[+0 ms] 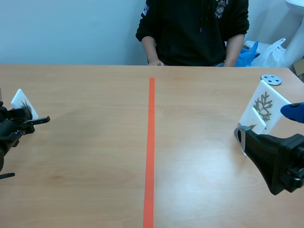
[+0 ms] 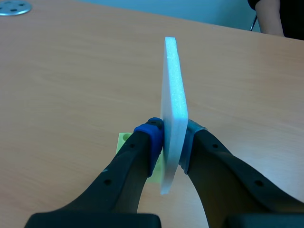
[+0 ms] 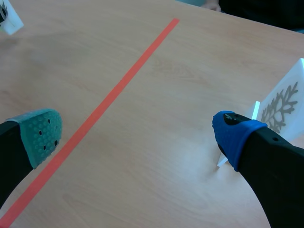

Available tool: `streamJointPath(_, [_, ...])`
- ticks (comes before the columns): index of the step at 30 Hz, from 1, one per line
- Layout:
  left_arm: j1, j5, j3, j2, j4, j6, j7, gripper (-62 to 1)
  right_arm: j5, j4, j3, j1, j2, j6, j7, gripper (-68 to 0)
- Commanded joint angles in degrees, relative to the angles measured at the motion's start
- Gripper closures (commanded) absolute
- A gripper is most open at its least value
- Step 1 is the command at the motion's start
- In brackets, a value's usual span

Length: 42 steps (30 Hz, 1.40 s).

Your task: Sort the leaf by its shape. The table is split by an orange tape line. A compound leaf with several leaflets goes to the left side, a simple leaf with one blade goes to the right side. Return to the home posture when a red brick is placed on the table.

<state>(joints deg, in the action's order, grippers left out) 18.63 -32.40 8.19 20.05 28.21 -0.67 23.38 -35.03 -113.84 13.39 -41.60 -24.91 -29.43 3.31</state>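
- As the record was examined, the left gripper point(image 2: 173, 137) was found closed on a thin white foam card point(image 2: 172, 85), which was held edge-up between the blue pads.
- This card was placed at the far left of the table, well apart from the orange tape line point(image 1: 150, 152). Its printed leaf was too small for the shape to be told.
- A small pale yellow-green piece point(image 2: 123, 141) was noted on the table under the left fingers; its purpose could not be established.
- The right gripper point(image 3: 137, 135) was found open and empty, low over the right half of the table.
- A second white card with a brown branching leaf print point(image 1: 264, 105) was seen standing tilted just beside the right gripper, on the right side of the line.
- The step in hand was judged to be the handling of the left card on the compound-leaf side; whether it was being set down or lifted could not be determined.
- The next move was judged to call for a steady release with the card upright, should the leaf belong there.
- No red brick was observed, so the return to home posture was not judged due.
- The surface was recorded as a light wooden table point(image 1: 95, 156), with a grey perforated metal disc point(image 1: 270, 79) near its far right corner.
- A person in a black sweatshirt point(image 1: 192, 28) was seated across it, before a pale blue wall point(image 1: 71, 28), with blue and white plastic bags point(image 1: 266, 52) behind.
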Motion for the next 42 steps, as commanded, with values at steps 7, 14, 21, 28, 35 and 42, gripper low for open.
streamJointPath(7, [3.0,0.3,-0.1,-1.5,-3.3,-0.1,3.7,-9.0,-0.6,-0.2,0.2,0.7,-0.1,0.0,-0.7,-67.9])
streamJointPath(14, [3.1,1.8,-0.1,-1.4,-4.8,0.0,3.6,-13.5,-0.6,-0.2,0.2,0.7,-0.1,0.0,-0.7,-67.9])
streamJointPath(21, [3.2,1.7,-0.1,-1.4,-4.7,-0.1,4.3,-25.2,-0.6,-0.2,0.2,0.7,-0.1,0.0,-0.7,-67.9])
streamJointPath(28, [3.0,1.7,-0.1,0.4,-0.4,-4.3,5.1,-46.4,-0.6,-0.2,0.2,0.7,-0.1,0.0,-0.7,-67.9])
streamJointPath(35, [-0.3,1.7,-0.1,3.1,10.7,-8.9,2.1,-60.8,-0.6,-0.2,0.2,0.7,-0.2,0.0,-0.7,-67.9])
streamJointPath(42, [-8.1,1.7,-0.1,7.0,27.0,-17.2,-4.3,-62.3,-0.6,-0.2,0.2,0.7,-0.2,0.0,-0.7,-67.9])
